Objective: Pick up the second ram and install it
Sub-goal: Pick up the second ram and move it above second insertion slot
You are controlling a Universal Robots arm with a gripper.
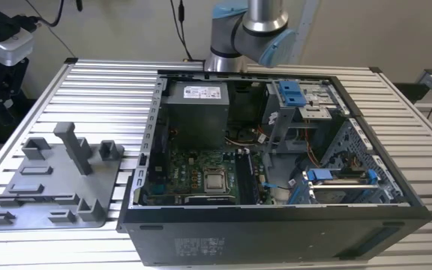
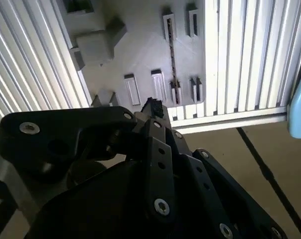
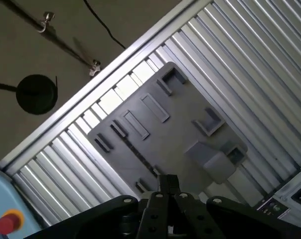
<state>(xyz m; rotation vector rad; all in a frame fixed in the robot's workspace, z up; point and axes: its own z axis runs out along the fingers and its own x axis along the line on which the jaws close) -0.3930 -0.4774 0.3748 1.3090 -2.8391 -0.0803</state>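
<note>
The work stood at the pick-up step, before any grasp: the gripper hung high over the grey tray with nothing held, and its jaws looked drawn together, the tips meeting in a narrow point with no gap showing between them. The second ram sat in the tray, set on its edge as a thin dark strip running between pairs of small slotted posts (in the first wrist view it read as a slim dark line across the tray's floor). Relative to the jaws it lay below and well apart; in both wrist views the fingertips lined up near one end of the strip and not over its middle, so the tool was not yet centred on it. As I judged it, taking the stick would call for the jaws to part enough to pass either side of the board, to be turned so the pads faced its flat sides, and to come straight down over the middle so the posts were not struck. In the exterior view the arm rose behind the open computer case, whose motherboard lay exposed, with the tray beside it on the slatted table.
</note>
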